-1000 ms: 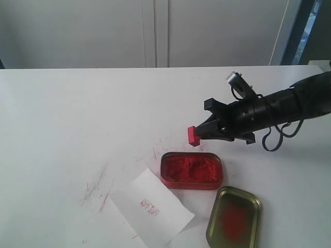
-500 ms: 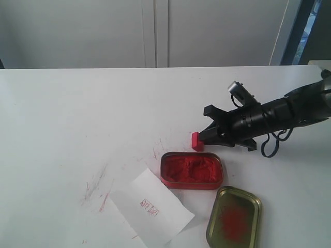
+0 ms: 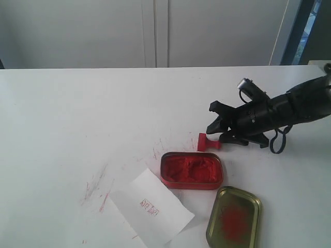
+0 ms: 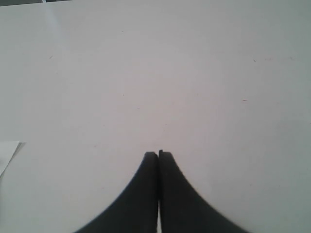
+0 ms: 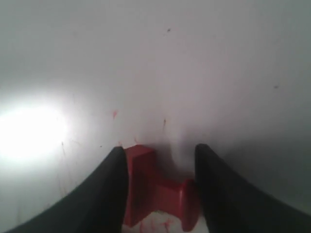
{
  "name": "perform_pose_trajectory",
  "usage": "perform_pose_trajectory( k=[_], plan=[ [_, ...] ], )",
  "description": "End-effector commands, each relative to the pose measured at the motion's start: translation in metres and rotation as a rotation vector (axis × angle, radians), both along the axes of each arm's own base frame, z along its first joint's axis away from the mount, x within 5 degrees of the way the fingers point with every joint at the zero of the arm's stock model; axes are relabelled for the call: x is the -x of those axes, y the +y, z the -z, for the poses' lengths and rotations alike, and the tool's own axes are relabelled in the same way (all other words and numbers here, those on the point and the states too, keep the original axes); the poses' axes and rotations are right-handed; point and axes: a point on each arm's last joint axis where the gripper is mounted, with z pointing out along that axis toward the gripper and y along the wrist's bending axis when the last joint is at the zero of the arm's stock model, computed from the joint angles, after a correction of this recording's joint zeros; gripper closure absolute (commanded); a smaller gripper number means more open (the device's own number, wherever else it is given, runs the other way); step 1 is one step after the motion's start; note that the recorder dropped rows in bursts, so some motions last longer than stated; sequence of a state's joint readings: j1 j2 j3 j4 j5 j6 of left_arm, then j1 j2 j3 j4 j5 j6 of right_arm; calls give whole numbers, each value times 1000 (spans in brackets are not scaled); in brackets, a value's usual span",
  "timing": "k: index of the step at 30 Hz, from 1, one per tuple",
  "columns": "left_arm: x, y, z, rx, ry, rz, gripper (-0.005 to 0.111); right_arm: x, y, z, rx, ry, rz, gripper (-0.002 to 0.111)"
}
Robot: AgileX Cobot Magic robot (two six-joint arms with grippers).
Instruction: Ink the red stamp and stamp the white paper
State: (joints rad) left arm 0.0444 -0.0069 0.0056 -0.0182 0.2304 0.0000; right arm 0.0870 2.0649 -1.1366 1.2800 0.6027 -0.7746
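The red stamp [image 3: 207,142] lies on its side on the white table, just behind the red ink tin [image 3: 191,170]. My right gripper [image 3: 216,130] is low over the table and open. In the right wrist view the stamp [image 5: 155,194] rests between the spread fingers of that gripper [image 5: 160,149], its square base beside one finger and its knob toward the other. The white paper [image 3: 151,206], with a small red imprint on it, lies in front of the tin to the left. My left gripper [image 4: 158,154] is shut on nothing over bare table, and only a corner of the paper [image 4: 7,153] shows in its view.
The gold tin lid [image 3: 234,217], smeared red inside, lies to the right of the paper at the front edge. Red scratch marks [image 3: 98,188] streak the tabletop left of the paper. A pale wall and a cupboard door rise behind the table.
The right gripper carried the stamp down from the air to the table behind the tin. It then let go and opened, leaving the stamp on its side.
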Motion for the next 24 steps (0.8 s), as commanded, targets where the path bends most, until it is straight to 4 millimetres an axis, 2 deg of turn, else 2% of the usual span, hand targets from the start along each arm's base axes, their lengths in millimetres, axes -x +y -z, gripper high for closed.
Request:
perform_pose_trajectory(
  k=[1, 6, 10, 14, 22, 24],
  plan=[
    [0, 0, -1, 10, 2, -2, 107, 2, -12, -18, 130, -26, 4, 65],
    [0, 0, -1, 10, 2, -2, 107, 9, -21, -38, 254, -40, -26, 65],
    [0, 0, -1, 10, 2, -2, 107, 14, -22, -55, 287, -74, -61, 67],
    [0, 0, -1, 10, 2, -2, 107, 22, -20, -72, 272, -80, -102, 80],
    [0, 0, -1, 10, 2, -2, 107, 36, -21, -89, 298, -53, -183, 108],
    [0, 0, -1, 10, 2, -2, 107, 42, -24, -91, 325, -17, -180, 108]
  ],
)
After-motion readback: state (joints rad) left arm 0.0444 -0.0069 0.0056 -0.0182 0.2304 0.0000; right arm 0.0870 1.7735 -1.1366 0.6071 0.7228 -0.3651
